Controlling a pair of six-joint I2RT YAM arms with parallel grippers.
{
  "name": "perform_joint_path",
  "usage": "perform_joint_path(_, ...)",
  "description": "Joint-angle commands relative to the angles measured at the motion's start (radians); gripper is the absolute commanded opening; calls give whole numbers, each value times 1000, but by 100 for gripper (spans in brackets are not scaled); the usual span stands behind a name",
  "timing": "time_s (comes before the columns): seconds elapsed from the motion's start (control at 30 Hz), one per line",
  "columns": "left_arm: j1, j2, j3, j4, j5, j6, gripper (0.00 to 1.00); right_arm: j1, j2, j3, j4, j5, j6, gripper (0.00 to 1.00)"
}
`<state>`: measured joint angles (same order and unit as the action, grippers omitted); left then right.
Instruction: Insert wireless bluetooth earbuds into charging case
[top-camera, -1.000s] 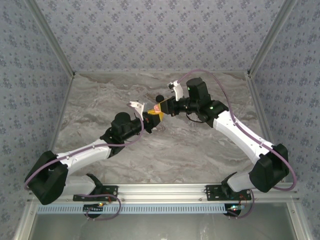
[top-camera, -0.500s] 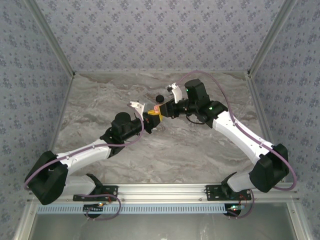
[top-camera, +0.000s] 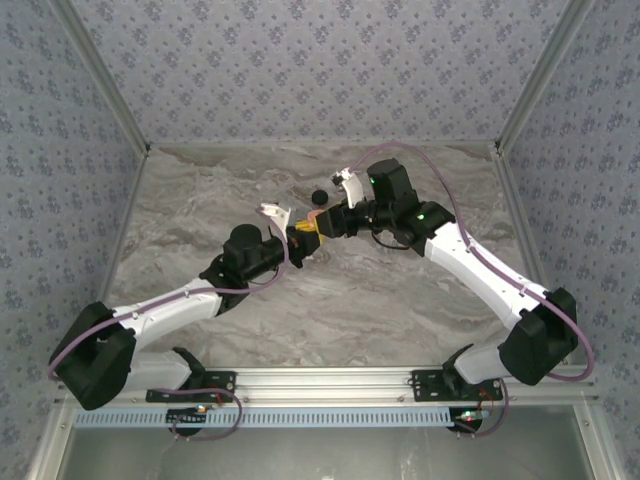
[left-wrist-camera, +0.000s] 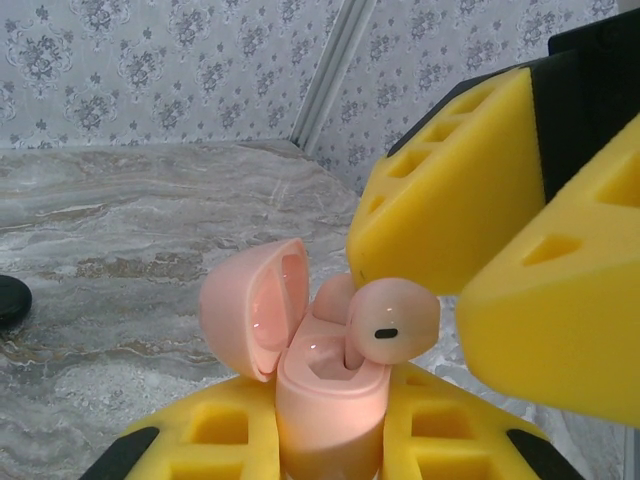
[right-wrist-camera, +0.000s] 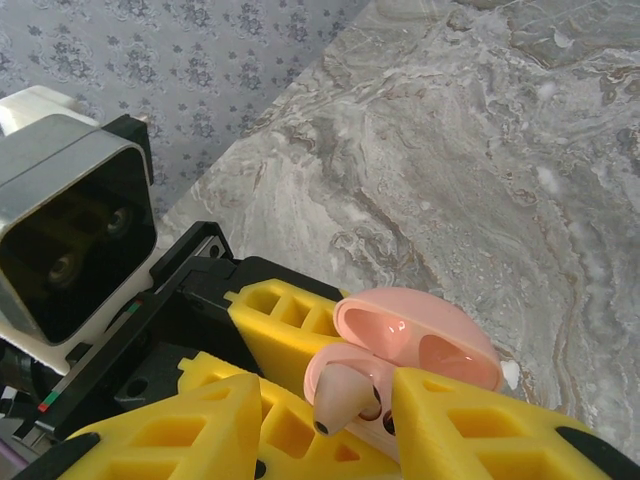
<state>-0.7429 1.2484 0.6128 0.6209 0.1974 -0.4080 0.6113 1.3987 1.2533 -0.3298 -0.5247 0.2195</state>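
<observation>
My left gripper (left-wrist-camera: 325, 450) shut tight on small pink plastic charging case (left-wrist-camera: 330, 395), lid up, so case stays steady. My right gripper (right-wrist-camera: 335, 415) part open, loose around little pink earbud (left-wrist-camera: 392, 322). Earbud sits between its fingers, stem down in case slot.

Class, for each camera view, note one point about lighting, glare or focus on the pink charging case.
Left wrist: the charging case glows, washed out, edges soft. Right wrist: glossy highlights inside its lid, marble table sharp. Top external: even light; case tiny.
</observation>
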Motion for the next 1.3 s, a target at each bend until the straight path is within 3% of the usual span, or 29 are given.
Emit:
perform_joint_path(0.0, -13, -37, 42, -2, -1, 35, 17, 5, -36, 29, -35, 38, -10, 40)
perform_joint_path(0.3, -14, -54, 37, -20, -15, 50, 17, 8, -42, 22, -48, 77, -8, 36)
perform_joint_path(0.87, -15, -53, 37, -42, -43, 60, 16, 13, -71, 13, -55, 111, -16, 39)
perform_joint_path(1.27, -16, -64, 34, -28, -20, 65, 16, 3, -9, 38, -135, 207, -12, 20)
